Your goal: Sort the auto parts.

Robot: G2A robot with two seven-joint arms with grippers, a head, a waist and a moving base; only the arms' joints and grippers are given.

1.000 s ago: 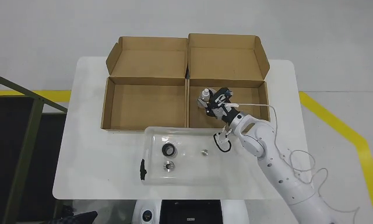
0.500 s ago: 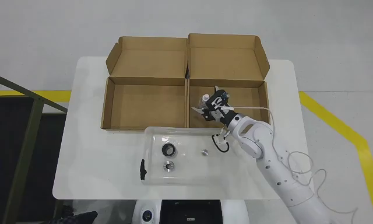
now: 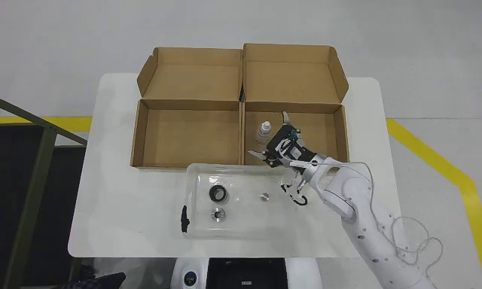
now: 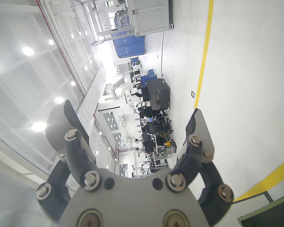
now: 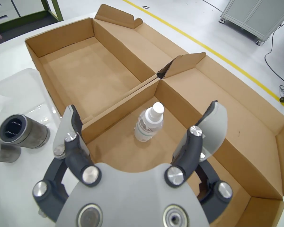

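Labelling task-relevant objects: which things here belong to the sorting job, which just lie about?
Job: spray bottle, its cardboard box, empty cardboard box, clear tray, metal sleeve, metal bushing, small metal part, black part.
Lying about: green frame, yellow floor line.

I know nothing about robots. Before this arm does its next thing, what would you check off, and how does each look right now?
1. Right gripper open, holding nothing: ok.
2. Bottle upright in the right box, apart from the gripper: ok.
3. Clear tray emptied: not ok; a bearing, a metal sleeve and a small nut lie in it.
4. Left gripper open, holding nothing: ok.
5. Which box the next part belongs in: cannot tell.
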